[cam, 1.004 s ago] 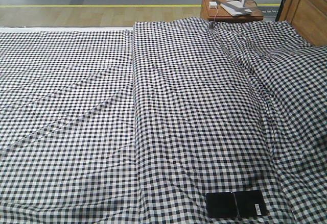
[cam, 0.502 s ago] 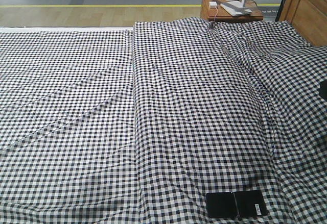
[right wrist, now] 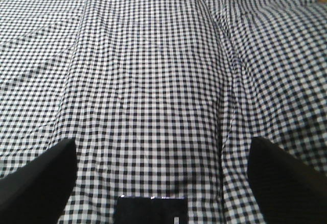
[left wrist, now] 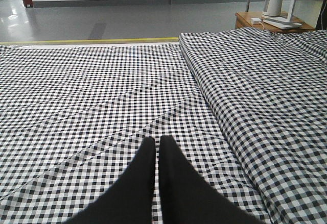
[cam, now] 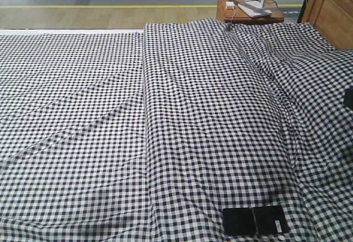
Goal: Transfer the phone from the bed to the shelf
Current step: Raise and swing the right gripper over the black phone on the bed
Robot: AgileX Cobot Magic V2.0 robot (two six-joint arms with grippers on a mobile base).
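Note:
The phone (cam: 255,220) is a glossy black slab with a centre crease and a small white sticker. It lies flat on the bed (cam: 182,115), near the front edge and right of centre. In the right wrist view its far edge (right wrist: 150,208) shows at the bottom of the frame, below and between the fingers (right wrist: 51,175). My right gripper (right wrist: 162,145) is open wide above the checked cloth and touches nothing. My left gripper (left wrist: 157,143) is shut and empty, hovering over the left part of the bed (left wrist: 102,96). The shelf is out of view.
A small wooden nightstand (cam: 223,10) with a white lamp base and a white adapter stands behind the bed. An orange-brown cabinet (cam: 331,7) is at the back right. A raised fold (cam: 144,115) runs lengthways down the cloth. A dark part of my right arm (cam: 348,97) shows at the right edge.
A dark part of the right arm has come into the front view at the right edge. The phone has not moved.

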